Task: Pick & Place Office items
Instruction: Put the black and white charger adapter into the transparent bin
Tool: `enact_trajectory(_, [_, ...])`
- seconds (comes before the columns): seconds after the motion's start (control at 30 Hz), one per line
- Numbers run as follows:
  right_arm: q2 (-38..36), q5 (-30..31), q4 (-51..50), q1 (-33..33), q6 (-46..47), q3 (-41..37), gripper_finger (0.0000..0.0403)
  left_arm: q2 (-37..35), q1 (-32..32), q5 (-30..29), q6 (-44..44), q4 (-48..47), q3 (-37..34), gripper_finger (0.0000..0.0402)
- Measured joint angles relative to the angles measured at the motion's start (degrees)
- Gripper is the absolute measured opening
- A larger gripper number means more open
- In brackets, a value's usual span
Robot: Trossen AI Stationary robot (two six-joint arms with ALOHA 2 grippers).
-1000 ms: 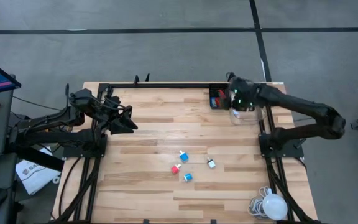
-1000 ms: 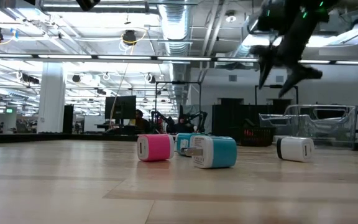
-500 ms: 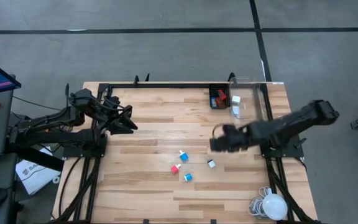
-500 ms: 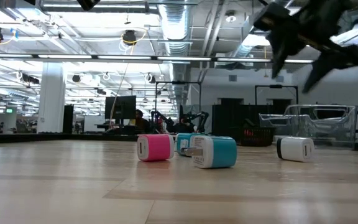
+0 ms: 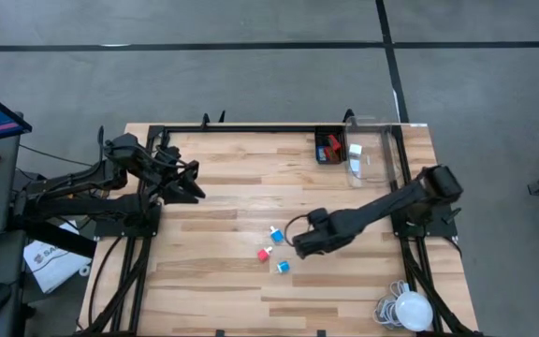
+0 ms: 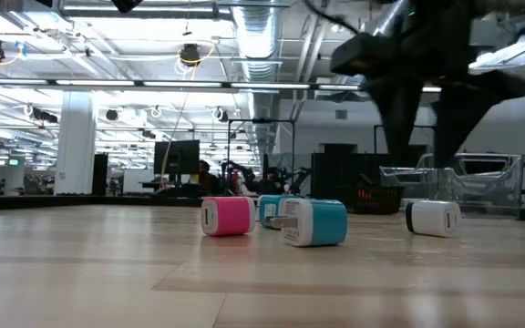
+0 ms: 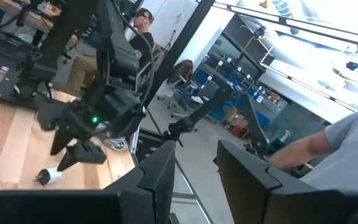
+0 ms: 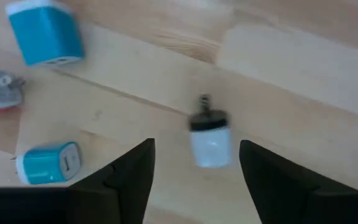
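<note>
- My right claw (image 5: 299,245) hangs over the middle of the wooden table (image 5: 223,178), fingers spread apart with nothing between them, right above the white plug (image 8: 209,140).
- From my wrist camera, the white plug lies flat on the wood in line with the gap between my two fingers (image 8: 129,174), its dark pronged end pointing away from me.
- Near the white plug sit two blue plugs (image 8: 44,34) and a red plug (image 5: 264,254), loose on the table in a small cluster; none touches the white one.
- More pieces already lie in the black tray (image 5: 326,148) at the table's far edge, and the clear bin (image 5: 372,154) stands just beside that tray.
- My left claw (image 5: 197,191) waits near the table's left side, well apart from the white plug; its fingers look nearly shut, holding nothing.
- Risk: the plug is small and smooth, so an off-centre descent could land one finger on top of it and tip or skid it.
- Risk: closing on the pronged end could let it pivot out of the grip.
- Risk: a wide sweep could knock the nearby blue plugs and scatter the cluster.
</note>
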Motion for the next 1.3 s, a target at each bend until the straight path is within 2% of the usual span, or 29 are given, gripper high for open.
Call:
enact_trajectory(0.2, [6.11, -1.66, 0.14, -0.15, -5.53, 4.39, 0.0194, -0.25, 0.00, 0.99, -0.49, -0.07, 0.00, 0.0117])
enact_trajectory(0.4, [7.30, -2.10, -2.74, 0.21, -5.54, 4.46, 0.0178, -1.33, 0.00, 1.20, -0.78, -0.22, 0.04, 0.0117])
enact_trajectory(0.8, [9.59, -1.44, -2.19, 0.06, -8.35, 4.41, 0.0229, -2.45, 0.00, 1.53, -1.49, -0.04, 0.06, 0.0117])
enact_trajectory(0.97, [10.49, -1.47, -3.65, -0.30, -8.57, 3.72, 0.0232, -3.02, 0.00, 1.53, -1.84, 0.15, 0.04, 0.0117])
enact_trajectory(1.07, [10.40, -1.96, -0.15, -0.13, -7.99, 2.01, 0.0232, -3.37, 0.00, 1.57, -2.12, -0.07, 0.04, 0.0117])
enact_trajectory(1.3, [10.37, -2.27, 1.03, -1.02, -8.01, 0.75, 0.0225, -3.37, 0.01, 1.66, -2.90, 0.05, 0.04, 0.0117])
